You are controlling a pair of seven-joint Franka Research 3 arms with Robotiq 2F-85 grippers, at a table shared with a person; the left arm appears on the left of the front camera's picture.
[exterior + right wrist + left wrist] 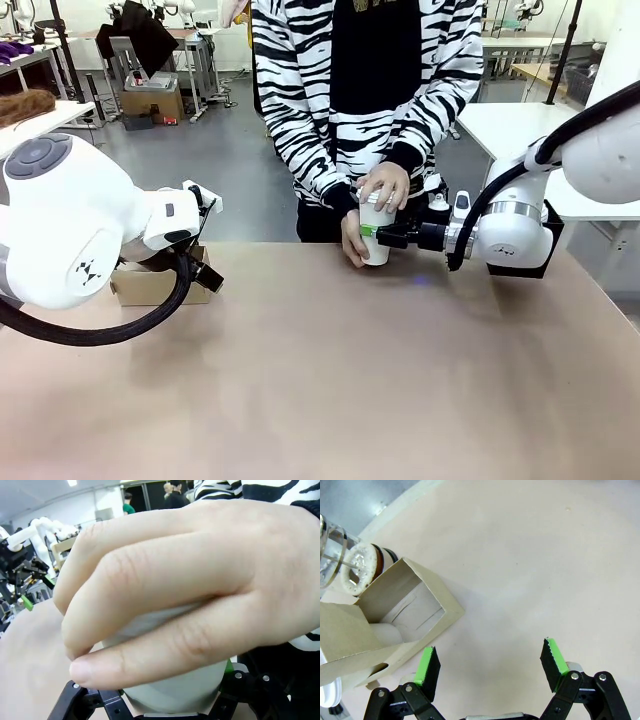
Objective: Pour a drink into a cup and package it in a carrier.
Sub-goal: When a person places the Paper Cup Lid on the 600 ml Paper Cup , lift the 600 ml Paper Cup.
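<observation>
Left tool [489,651] jaws spread above table [535,565]; carrier [345,630] just beside one finger; glass pot [332,550] beyond.

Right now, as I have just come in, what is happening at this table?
A person at the far side holds a white paper cup with both hands, one hand over its top. The right gripper is closed on the same cup from the side; whether this is a handover, and which way, or the cup is just being held steady, I cannot tell. The left gripper hangs open over the table, beside the brown cardboard carrier, with a glass pot beyond it.
</observation>
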